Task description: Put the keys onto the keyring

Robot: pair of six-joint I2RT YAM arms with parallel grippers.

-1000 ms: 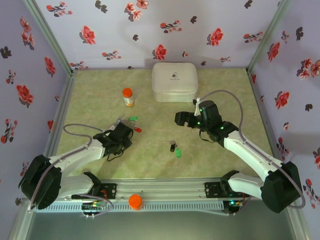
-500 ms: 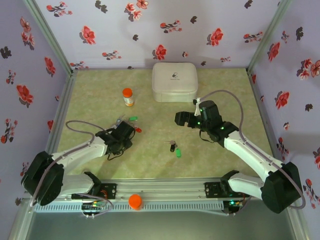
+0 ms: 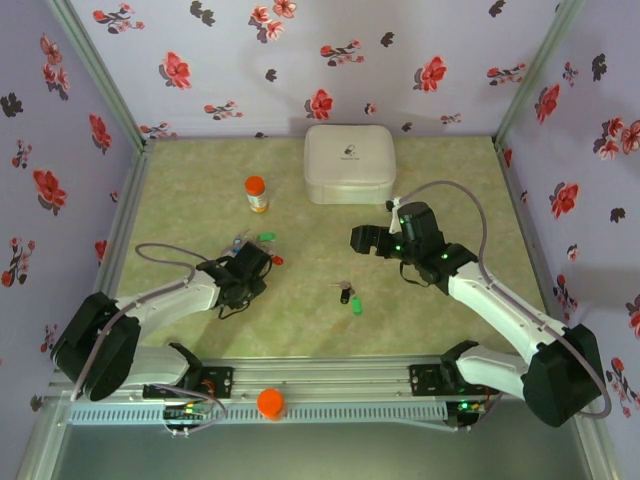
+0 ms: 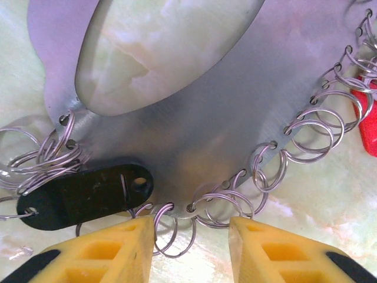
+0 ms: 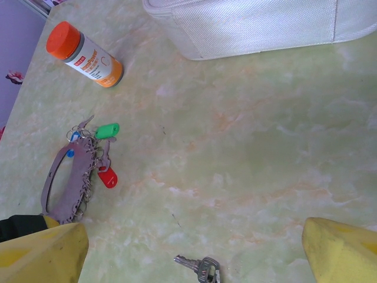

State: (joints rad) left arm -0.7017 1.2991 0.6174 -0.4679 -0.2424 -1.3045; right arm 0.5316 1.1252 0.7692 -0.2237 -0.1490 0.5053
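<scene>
The desk (image 3: 300, 205) is pale green, marbled cream. The keyring (image 4: 200, 118) is dull grey with silver loops, a green tag (image 5: 107, 130), red tag (image 5: 108, 177), blue tag (image 5: 70, 154) and black tag (image 4: 82, 200). Right of the keyring, the silver keys (image 3: 349, 296) carry 1 black and 1 green tag. Behind the keyring, the bottle (image 5: 85, 56) is orange-capped and the case (image 3: 348, 163) white. The walls (image 3: 200, 60) are lilac with red and dark flowers.

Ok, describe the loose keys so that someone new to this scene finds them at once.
From the white case at the table's far side, come straight toward the near edge. Mid-table lie the keys, with one green and one dark tag. They lie alone, off the keyring at the left gripper.
</scene>
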